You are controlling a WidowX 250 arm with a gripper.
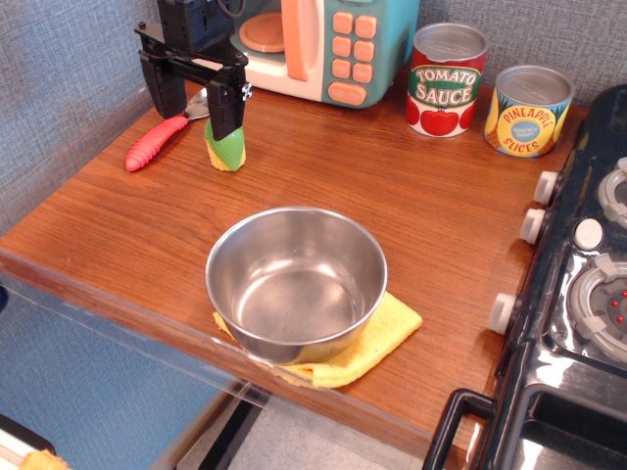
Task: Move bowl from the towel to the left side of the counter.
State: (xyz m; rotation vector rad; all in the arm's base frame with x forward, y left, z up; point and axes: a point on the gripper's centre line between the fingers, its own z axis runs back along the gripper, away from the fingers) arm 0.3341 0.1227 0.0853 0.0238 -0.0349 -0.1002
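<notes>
Right now the bowl (296, 282) sits on the towel (390, 333) close to the front edge of the counter (392, 186), a little right of the middle. It is upright and holds nothing, and it covers most of the yellow cloth, which shows only along its right and front sides. One corner of the towel reaches nearly to the counter's rounded front lip.

Up at the back left the gripper (193, 93) hangs above the wood, well apart from the bowl. Its two black fingers (226, 103) point down with a clear gap between them and nothing held. Just beside and partly behind the right finger stands a small green and yellow item (227, 149); I cannot tell what it is. A utensil with a red ridged handle (155, 143) lies slanted beside it, toward the left edge, its metal end under the gripper.

Along the back wall sits a toy microwave (323, 44), then a tomato sauce can (446, 80) and a pineapple slices can (527, 110), the two cans near each other. The black stove (578, 294) with its white knobs borders the counter on the right.

Between the bowl and the left edge the wood is bare. The stretch in front of the red handle is open too, down to the front lip.
</notes>
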